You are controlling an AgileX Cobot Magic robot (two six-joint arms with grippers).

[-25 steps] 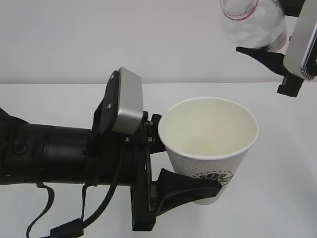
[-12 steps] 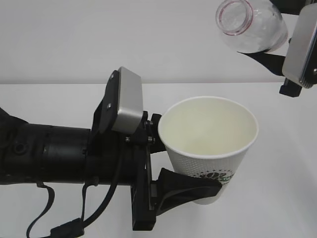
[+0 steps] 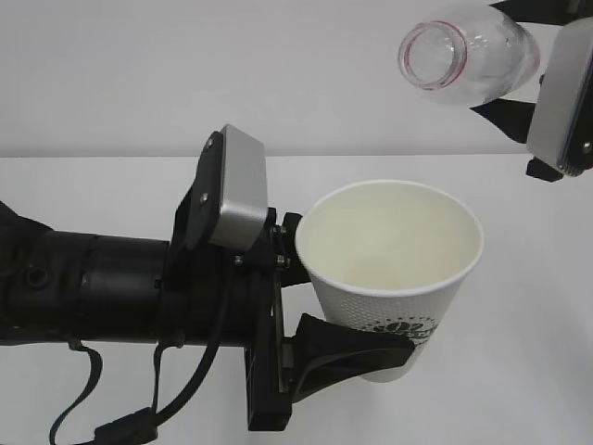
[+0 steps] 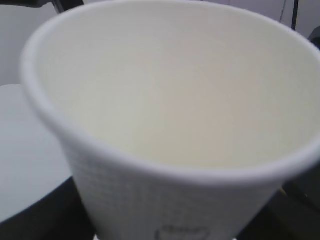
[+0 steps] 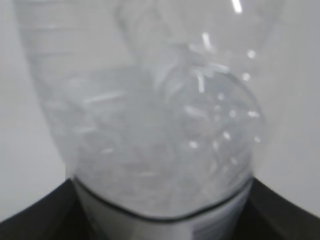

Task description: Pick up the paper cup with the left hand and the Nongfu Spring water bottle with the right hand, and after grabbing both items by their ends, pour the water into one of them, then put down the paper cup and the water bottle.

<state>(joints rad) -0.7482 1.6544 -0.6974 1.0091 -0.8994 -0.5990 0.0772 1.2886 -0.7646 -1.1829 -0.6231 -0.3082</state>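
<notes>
In the exterior view, the left tool (image 3: 306, 311), black with a grey metal plate on a thick black arm, reaches in from the left edge of the white bench (image 3: 519, 371) and pinches the white dimple-textured paper cup (image 3: 394, 269) by its lower half, one black finger (image 3: 347, 352) wrapped round the front of the cup near its base, the other behind the wall just under the rolled rim. The cup stands upright in the grip, lifted over the bench's near half, its cream inside showing and a dark green round logo low on its side. Whether any liquid lies in it cannot be told. High over the bench's far right corner, the right tool (image 3: 528, 88), black with a grey plate, grips the clear plastic water bottle (image 3: 468, 56). The bottle is tipped over, its open, capless mouth with a red neck ring facing left and toward the camera, above the cup and apart from it.

In the left wrist view, the paper cup fills almost the whole picture: rolled rim, cream inner wall, dimpled outside and the top of the logo at the bottom edge. The fingers show only as dark blurs at the lower corners.

In the right wrist view, the bottle's clear body takes up the picture, blurred, with bright droplets and glints inside. Black fingers (image 5: 35, 215) flank its sides at the bottom edge, clamped on it.
</notes>
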